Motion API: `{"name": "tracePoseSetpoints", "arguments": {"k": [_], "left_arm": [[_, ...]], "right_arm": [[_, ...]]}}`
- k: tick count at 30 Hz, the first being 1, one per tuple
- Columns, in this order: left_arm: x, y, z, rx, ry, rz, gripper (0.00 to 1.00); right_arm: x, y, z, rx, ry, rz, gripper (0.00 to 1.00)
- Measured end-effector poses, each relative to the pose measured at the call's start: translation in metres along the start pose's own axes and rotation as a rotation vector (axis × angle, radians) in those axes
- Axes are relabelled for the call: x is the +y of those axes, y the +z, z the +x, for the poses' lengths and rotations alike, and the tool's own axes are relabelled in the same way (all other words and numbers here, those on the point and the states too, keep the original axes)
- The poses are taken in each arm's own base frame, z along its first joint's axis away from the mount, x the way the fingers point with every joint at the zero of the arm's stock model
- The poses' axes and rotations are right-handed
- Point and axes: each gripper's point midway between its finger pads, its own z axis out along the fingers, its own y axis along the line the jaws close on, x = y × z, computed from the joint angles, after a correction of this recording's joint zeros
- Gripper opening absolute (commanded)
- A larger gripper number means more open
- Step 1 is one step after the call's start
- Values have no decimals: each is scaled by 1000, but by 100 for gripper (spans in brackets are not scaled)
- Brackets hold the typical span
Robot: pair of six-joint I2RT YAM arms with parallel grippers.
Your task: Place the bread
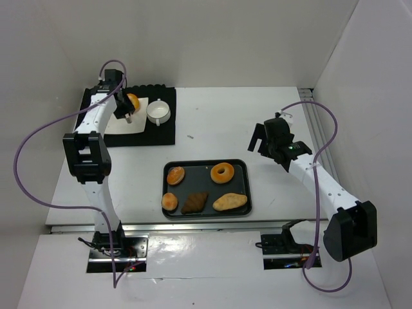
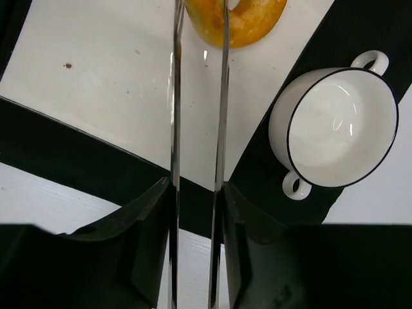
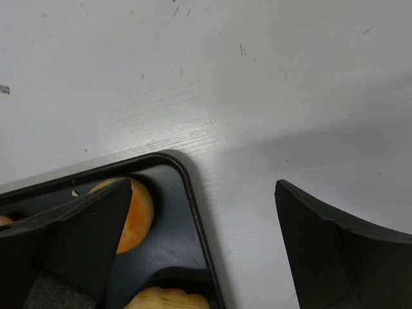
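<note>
Nearest the arm bases, a dark tray (image 1: 201, 183) sits on the white table (image 1: 219, 122), holding five pieces: two round buns (image 1: 176, 175), a ring doughnut (image 1: 223, 172), a dark croissant-shaped piece (image 1: 194, 203) and a pale oblong loaf (image 1: 230, 202) lying roughly crosswise. The right wrist view catches only the tray's rounded corner (image 3: 188, 177), with one bun (image 3: 135, 209) half hidden behind a finger and a second piece cut off at the bottom edge.

The right claw (image 1: 261, 142) hangs over bare table just beyond the tray's right side, its fingers spread wide with nothing between them (image 3: 203, 193).

Farther back on the left lies a black mat (image 1: 164, 132) carrying a white plate (image 1: 138, 122) and an empty two-handled cup (image 1: 158, 111) just beside it. The bread (image 1: 132, 101) to be placed, orange-gold, rests on the far part of the plate. From above it looks roundish, with no clear long axis or heading. In the left wrist view it is cropped by the top edge (image 2: 254, 22).

The left claw (image 1: 127, 114) is over the plate at the bread. Its thin blades (image 2: 175, 129) run close together, one along the bread's edge and one across it. Their tips lie past the frame, so I cannot tell whether they pinch the bread or merely flank it.
</note>
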Motion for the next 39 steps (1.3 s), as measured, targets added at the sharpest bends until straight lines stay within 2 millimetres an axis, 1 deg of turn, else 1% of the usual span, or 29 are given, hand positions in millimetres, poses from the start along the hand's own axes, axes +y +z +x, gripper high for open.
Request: {"name": "tracePoseSetpoints", "arguments": {"k": [1,6,9,11,14,17,19,21,23,25,26,28,30,31,32,33,35,37,39], "left_arm": [[0,1,1,2,-1,0,54],[-1,0,1,0,-4,1,64],[1,-6,6,0,0,-9,64],[1,-18,3,-21,3,-12,64],[-2,-49,-6,-78,12,-6,62],[-10,-94,-14,-152,23,31,62],[-16,-131,-10,-198,41,80,62],[-29,-164,1,-227,88,137,62],[-52,-195,22,-234,175,243,62],[-74,-221,56,-205,296,361,62],[-84,-231,77,-179,359,417,62],[-92,-242,114,-120,457,485,62],[-88,-247,155,-44,558,512,62],[-83,-248,180,2,621,516,62],[-75,-248,198,48,662,502,62],[-69,-252,222,99,718,506,62],[-58,-260,254,175,796,501,62],[-51,-271,277,224,844,508,64],[-46,-282,291,248,871,525,64]], "right_arm": [[0,0,0,-2,0,3,99],[-1,0,-1,-4,0,6,99],[-1,0,-2,-6,1,6,99],[0,-1,-3,-9,2,4,99],[0,-1,-4,-10,2,3,99],[0,-1,-4,-10,2,2,99],[1,-1,-4,-10,2,2,99],[1,-1,-4,-10,2,1,99],[1,-1,-4,-10,2,1,99],[1,-2,-4,-12,2,1,99],[1,-2,-4,-13,3,0,99],[1,-4,-6,-18,5,-3,99],[1,-8,-9,-30,8,-8,99],[1,-10,-10,-39,11,-11,99],[1,-12,-12,-45,13,-14,99],[1,-13,-13,-51,15,-17,99],[2,-15,-15,-56,17,-21,99],[2,-15,-15,-57,17,-22,99],[2,-15,-14,-56,17,-22,99]]}}
